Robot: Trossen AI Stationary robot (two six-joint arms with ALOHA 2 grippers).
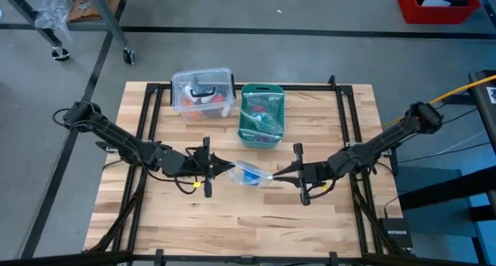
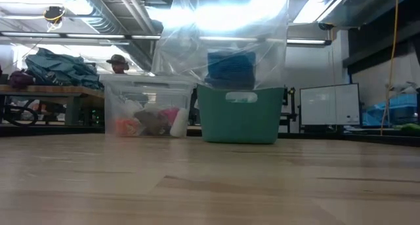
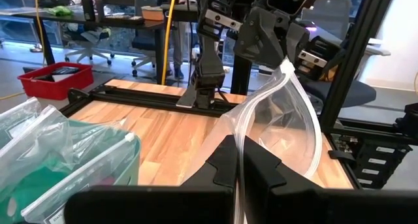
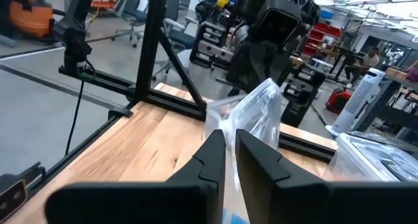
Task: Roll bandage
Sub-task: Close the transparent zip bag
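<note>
Two grippers hold one clear plastic bag with the bandage inside; no rolling shows yet.

Both arms meet over the middle of the wooden table (image 1: pixel 232 227), just in front of the teal-green basket (image 1: pixel 261 115). The left gripper (image 1: pixel 219 166) is clamped shut on one edge of the clear plastic bag (image 1: pixel 249 174), and the right gripper (image 1: pixel 280 173) pinches the opposite edge with its fingers nearly closed. The bandage (image 1: pixel 249 173) shows only as a small bright blue patch in the bag hanging between them, lifted off the tabletop. Whether it is flat or rolled cannot be told. By my judgement, it must still come out of the bag before rolling.
</note>
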